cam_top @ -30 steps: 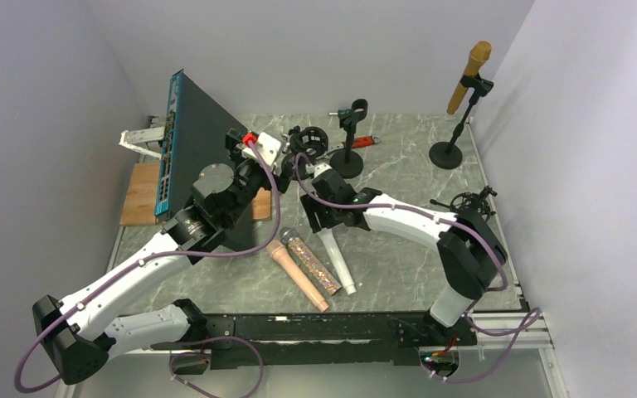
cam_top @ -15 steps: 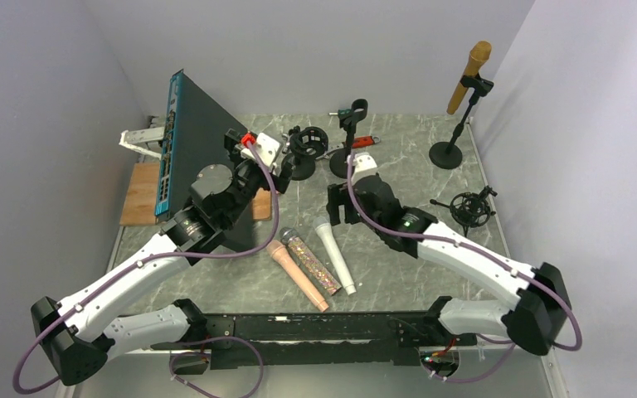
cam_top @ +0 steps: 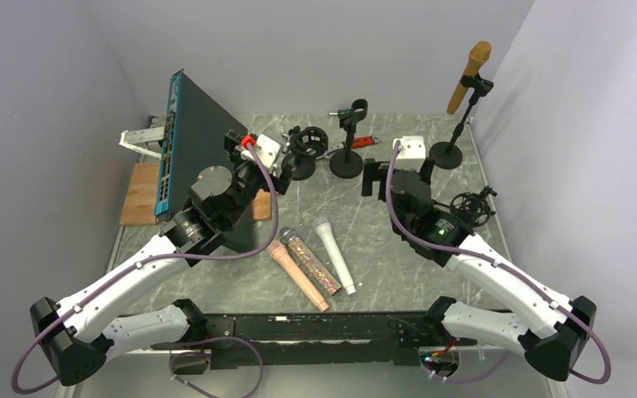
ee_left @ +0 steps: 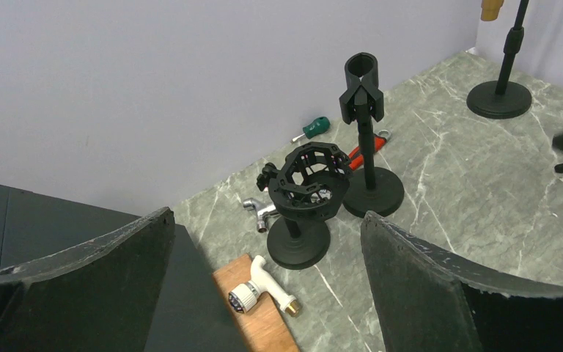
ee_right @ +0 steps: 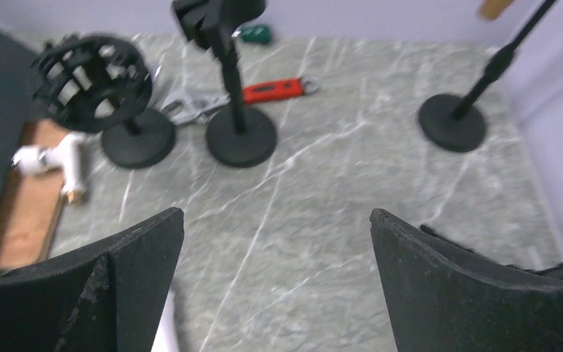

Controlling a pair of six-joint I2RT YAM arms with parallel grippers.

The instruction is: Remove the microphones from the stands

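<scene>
While the gold microphone [cam_top: 474, 69] sits clipped in its stand [cam_top: 461, 118], far right corner, we judge this the approach: right gripper [ee_right: 275, 217] and left gripper [ee_left: 267, 217] gape empty; next, right must reach it.

table [cam_top: 381, 278] grey-green marble-look stone, white veins, smooth, low sheen. gold microphone [cam_top: 469, 76] satin metallic finish. its stand [cam_top: 446, 154] matt black, looks metal. shock mount [ee_left: 309, 176] black plastic, slight gloss. glitter mic [cam_top: 311, 262] sparkly, rough-looking. pink mic [cam_top: 300, 279] smooth, matt. white mic [cam_top: 337, 257] smooth plastic, grey mesh head. board [cam_top: 141, 195] bare wood, matt. pipe fitting [ee_left: 255, 211] shiny chrome. tool handle [ee_right: 273, 89] glossy red plastic. left gripper [ee_left: 265, 216] fingers [ee_left: 102, 279] matt black, grainy chipped edges.
</scene>
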